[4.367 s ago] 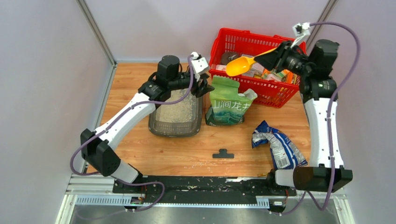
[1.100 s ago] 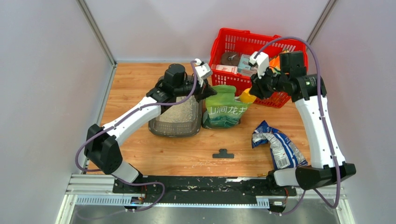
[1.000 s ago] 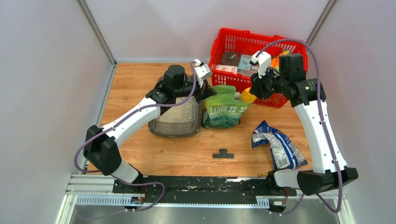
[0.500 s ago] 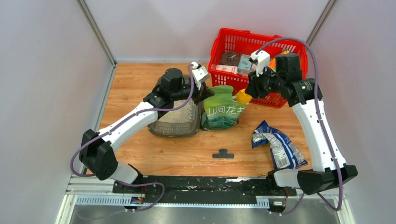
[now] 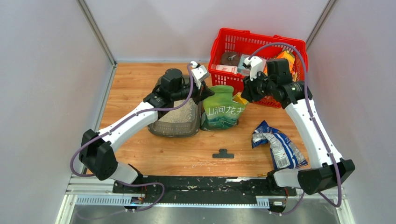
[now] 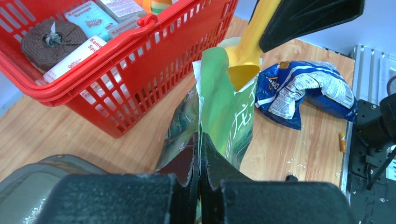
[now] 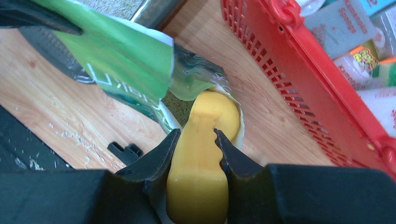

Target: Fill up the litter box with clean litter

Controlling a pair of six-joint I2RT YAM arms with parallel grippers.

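Overhead, the litter box (image 5: 173, 129) sits left of centre on the wooden table (image 5: 140, 84), with a pale bed of clean litter (image 5: 181, 112) inside it. Just to its right stands a green bag (image 5: 224, 112), and behind that is a red basket (image 5: 233, 34). The left gripper (image 5: 201, 93) is at the bag's top left corner. The right gripper (image 5: 243, 93) is at its top right, carrying a yellow scoop (image 5: 240, 98). A crumpled blue bag (image 5: 279, 145) lies well apart to the right.

From the left wrist, the jaws are pressed together on the green bag's upper edge, and the scoop's tip sits at the opening.

From the right wrist, the two fingers pinch the scoop's handle. Its bowl noses into the bag's mouth; whether it carries any granules I cannot tell.
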